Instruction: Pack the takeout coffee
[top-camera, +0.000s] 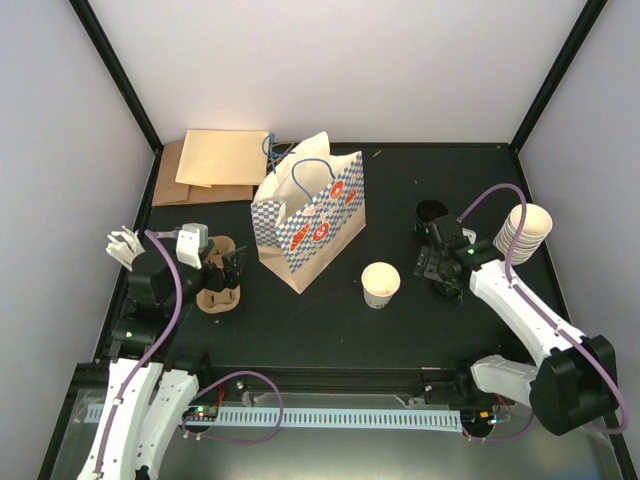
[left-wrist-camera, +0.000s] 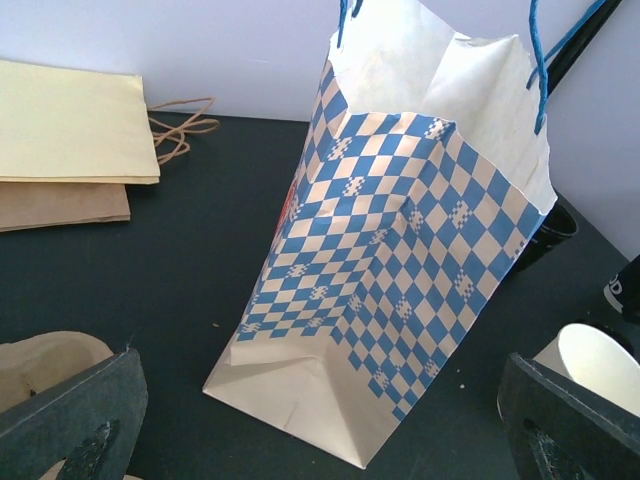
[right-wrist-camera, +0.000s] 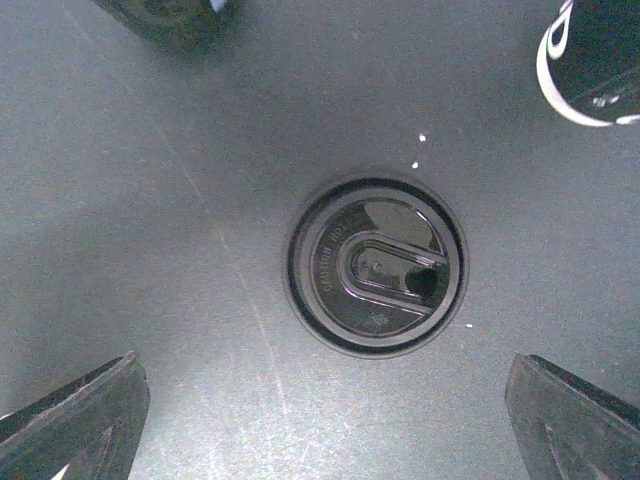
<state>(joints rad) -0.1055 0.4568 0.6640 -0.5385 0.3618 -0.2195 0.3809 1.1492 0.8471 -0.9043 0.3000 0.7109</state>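
Right tool (right-wrist-camera: 320, 425) nearest lens: jaws spread wide, nothing between, hanging above black lid (right-wrist-camera: 377, 265), which lies flat on desk (right-wrist-camera: 150, 200). Left tool (left-wrist-camera: 320, 430) wide open too, empty, facing checked bag (left-wrist-camera: 400, 250). Single white cup (top-camera: 381, 284) stands open mid-desk, right of bag, left of lid, apart from both.

Risk: lid thin and flat, fingers may skid over it or push it away; light bag may topple when cup goes in.

Count: one loose white cup, one lid in clear view, one checked bag, one cup stack (top-camera: 525, 232), two flat paper bags (top-camera: 212, 165).
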